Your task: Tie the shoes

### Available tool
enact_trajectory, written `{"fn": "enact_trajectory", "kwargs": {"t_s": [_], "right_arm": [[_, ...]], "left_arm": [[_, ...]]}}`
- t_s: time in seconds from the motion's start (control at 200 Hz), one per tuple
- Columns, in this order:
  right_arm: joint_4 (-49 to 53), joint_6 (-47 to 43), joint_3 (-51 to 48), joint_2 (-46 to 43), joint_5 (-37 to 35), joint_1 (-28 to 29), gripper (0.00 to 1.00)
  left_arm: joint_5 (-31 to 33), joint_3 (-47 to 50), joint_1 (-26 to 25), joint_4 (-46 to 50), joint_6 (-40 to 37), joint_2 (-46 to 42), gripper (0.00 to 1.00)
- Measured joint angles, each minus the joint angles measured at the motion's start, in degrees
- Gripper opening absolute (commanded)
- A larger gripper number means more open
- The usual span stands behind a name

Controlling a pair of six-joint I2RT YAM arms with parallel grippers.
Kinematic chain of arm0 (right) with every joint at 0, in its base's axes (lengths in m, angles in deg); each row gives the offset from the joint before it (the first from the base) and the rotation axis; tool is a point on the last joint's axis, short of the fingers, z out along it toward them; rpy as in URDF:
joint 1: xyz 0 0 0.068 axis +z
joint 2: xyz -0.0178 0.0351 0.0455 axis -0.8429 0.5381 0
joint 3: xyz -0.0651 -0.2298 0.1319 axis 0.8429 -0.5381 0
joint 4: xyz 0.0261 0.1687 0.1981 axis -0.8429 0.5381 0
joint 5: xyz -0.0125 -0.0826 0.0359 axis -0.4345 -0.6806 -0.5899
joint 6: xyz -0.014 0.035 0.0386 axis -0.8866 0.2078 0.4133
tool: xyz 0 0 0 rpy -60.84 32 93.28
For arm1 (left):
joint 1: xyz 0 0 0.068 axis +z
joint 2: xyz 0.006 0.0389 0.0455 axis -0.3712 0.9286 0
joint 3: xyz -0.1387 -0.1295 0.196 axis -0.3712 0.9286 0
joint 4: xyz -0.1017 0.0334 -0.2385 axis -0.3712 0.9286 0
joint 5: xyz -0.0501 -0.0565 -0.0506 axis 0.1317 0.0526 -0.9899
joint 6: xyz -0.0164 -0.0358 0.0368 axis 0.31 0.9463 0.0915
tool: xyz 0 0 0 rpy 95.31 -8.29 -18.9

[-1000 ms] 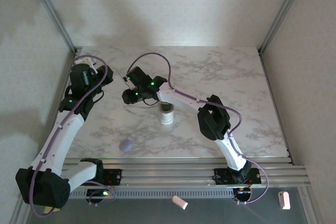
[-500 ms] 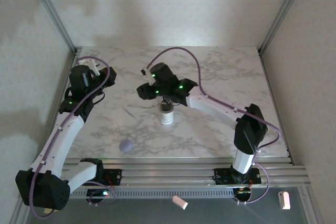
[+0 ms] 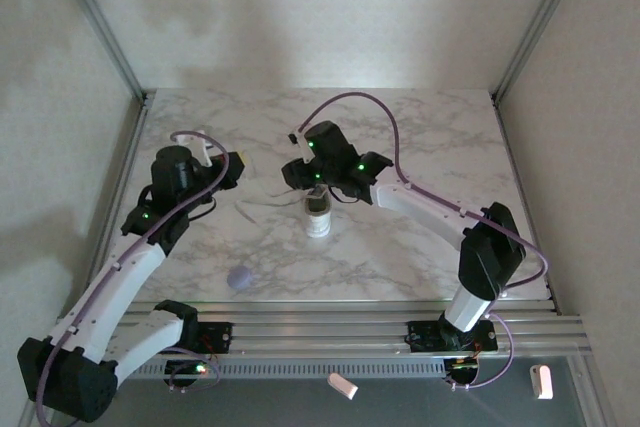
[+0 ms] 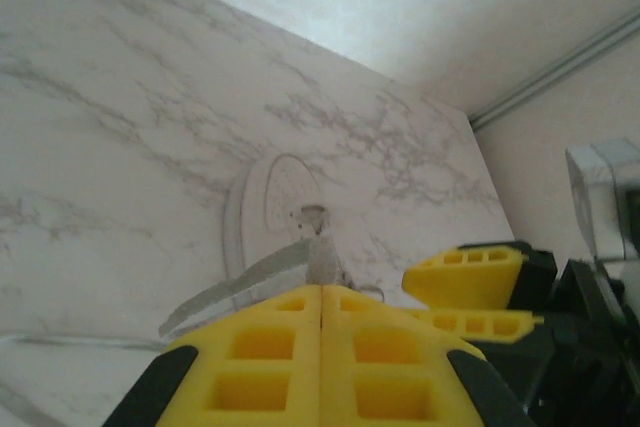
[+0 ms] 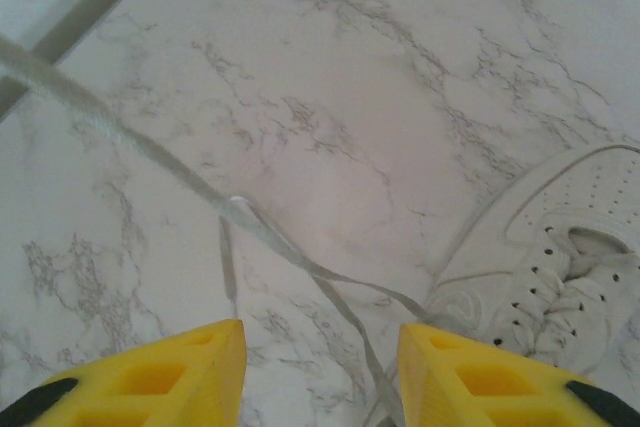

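Observation:
The small white sneaker (image 3: 318, 217) stands mid-table, toe away from the arms. Its laced top and toe (image 5: 560, 267) are at the right edge of the right wrist view. In the left wrist view my left gripper (image 4: 321, 289) is shut on a white lace (image 4: 322, 252), which rises taut from the shoe (image 4: 275, 209); from above that gripper (image 3: 233, 168) sits left of the shoe. My right gripper (image 5: 320, 332) is open and hovers over bare table, above a lace strand (image 5: 200, 187) that slants toward the shoe. Seen from above, the right gripper (image 3: 300, 175) is just behind and left of the sneaker.
A small lavender blob (image 3: 240, 278) lies near the front edge, left of centre. The marble table (image 3: 430, 137) is ringed by white walls and metal corner posts. Two small white items (image 3: 343, 385) (image 3: 541, 380) lie below the front rail.
The right arm has swung right, its gripper moving from left of the shoe to just behind it. The left gripper has moved right and forward, still shut.

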Motion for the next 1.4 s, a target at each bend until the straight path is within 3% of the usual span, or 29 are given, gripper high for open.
{"fn": "enact_trajectory", "kwargs": {"t_s": [0.325, 0.616, 0.981, 1.402], "right_arm": [[4.15, -0.83, 3.82, 2.19, 1.31, -0.72, 0.37], [11.02, -3.98, 23.21, 20.0, 5.81, 0.02, 0.35], [24.7, -4.74, 50.56, 42.75, 7.3, 5.18, 0.31], [29.9, -2.58, 56.74, 50.4, 10.19, 7.26, 0.31]], "left_arm": [[1.4, 10.34, -1.73, 1.86, 3.65, -5.9, 0.0], [2.34, 18.27, -1.95, 3.13, 7.74, -12.52, 0.0], [5.57, 25.59, -2.01, 4.7, 12.94, -20.15, 0.0], [10.29, 33.73, -2.23, 5.75, 23.89, -26.05, 0.0]]}}
